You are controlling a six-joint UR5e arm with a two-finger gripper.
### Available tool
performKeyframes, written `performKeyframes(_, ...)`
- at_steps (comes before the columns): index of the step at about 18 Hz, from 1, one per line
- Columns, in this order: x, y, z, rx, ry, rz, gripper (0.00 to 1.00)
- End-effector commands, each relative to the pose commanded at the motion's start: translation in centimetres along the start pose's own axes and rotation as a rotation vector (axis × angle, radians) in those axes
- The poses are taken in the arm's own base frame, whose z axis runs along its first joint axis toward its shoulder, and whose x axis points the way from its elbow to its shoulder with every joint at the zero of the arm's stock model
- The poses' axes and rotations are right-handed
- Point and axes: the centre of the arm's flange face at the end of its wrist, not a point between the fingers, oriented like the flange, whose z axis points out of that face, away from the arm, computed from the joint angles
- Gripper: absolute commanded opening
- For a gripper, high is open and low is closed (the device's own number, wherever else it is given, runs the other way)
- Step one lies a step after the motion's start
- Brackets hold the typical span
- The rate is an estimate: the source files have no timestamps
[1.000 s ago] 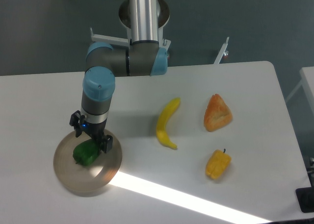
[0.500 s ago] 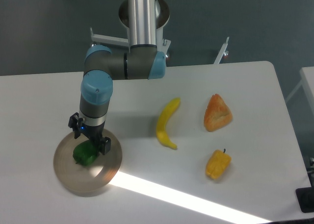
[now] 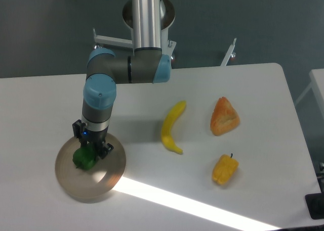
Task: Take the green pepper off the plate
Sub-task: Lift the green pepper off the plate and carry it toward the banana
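Tool (image 3: 91,146): narrowed onto the green pepper (image 3: 83,158), fingers either side, seemingly gripping it for a lift
Green pepper: on the plate (image 3: 109,178), left of centre
Surface (image 3: 212,84): banana (image 3: 172,127) lies well apart; no obstruction

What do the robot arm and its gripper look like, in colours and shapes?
The arm is made of silver-grey metal tubes joined by dark grey cylindrical joints with light blue caps. The gripper at its end is small and black, with a tiny blue light on its body. No loose cables show.

No readable text, label or number shows anywhere.
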Motion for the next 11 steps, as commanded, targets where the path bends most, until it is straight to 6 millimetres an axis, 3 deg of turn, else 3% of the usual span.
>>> performKeyframes(3,-1.0,-0.8,-1.7,0.017,-0.024,0.0,0.33)
performKeyframes(5,-3.2,-1.2,-5.3,0.041,-0.069,-0.021,0.33)
performKeyframes(11,-12.4,3.4,-14.5,0.013,-0.172,0.009,0.33)
